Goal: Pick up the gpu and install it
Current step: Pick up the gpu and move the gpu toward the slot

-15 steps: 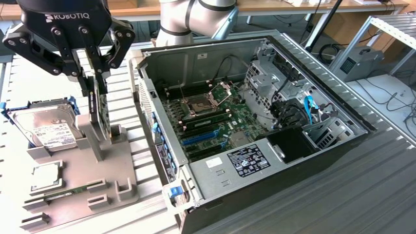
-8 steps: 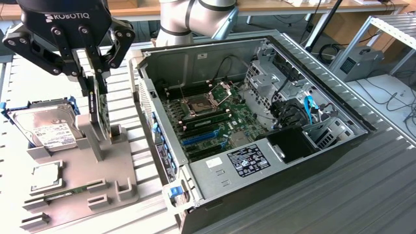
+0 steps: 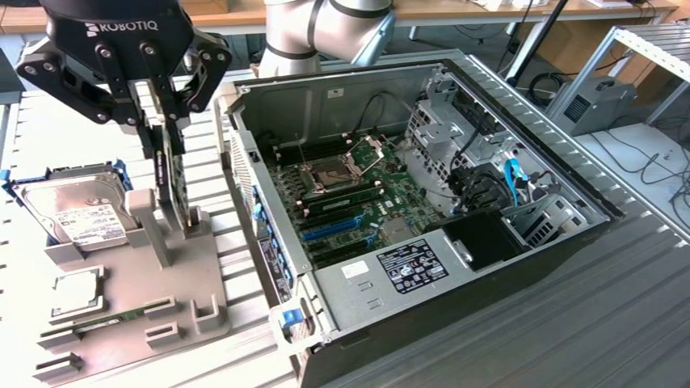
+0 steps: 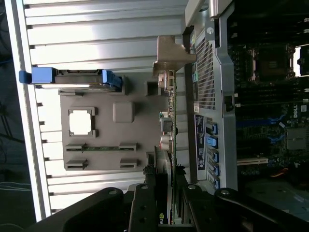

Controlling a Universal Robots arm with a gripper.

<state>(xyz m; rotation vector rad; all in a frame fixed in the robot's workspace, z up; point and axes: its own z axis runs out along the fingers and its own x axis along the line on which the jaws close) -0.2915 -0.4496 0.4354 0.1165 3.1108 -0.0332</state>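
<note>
The gripper (image 3: 167, 137) stands over the grey holder (image 3: 140, 283) with its jaws set narrow on either face of the gpu (image 3: 178, 194), which stands on edge in the holder's slot, metal bracket end away from the jaws in the wrist view. The grip looks closed on the card, though whether its lower edge has left the slot is hard to tell. A good lift is straight up, no twist, so the board clears the posts and the hard drive (image 3: 76, 214) just beside. Beyond, on the bench (image 3: 603, 307), the open computer case (image 3: 323, 97) shows blue expansion slots (image 3: 329, 229); keep the card square to them.
</note>
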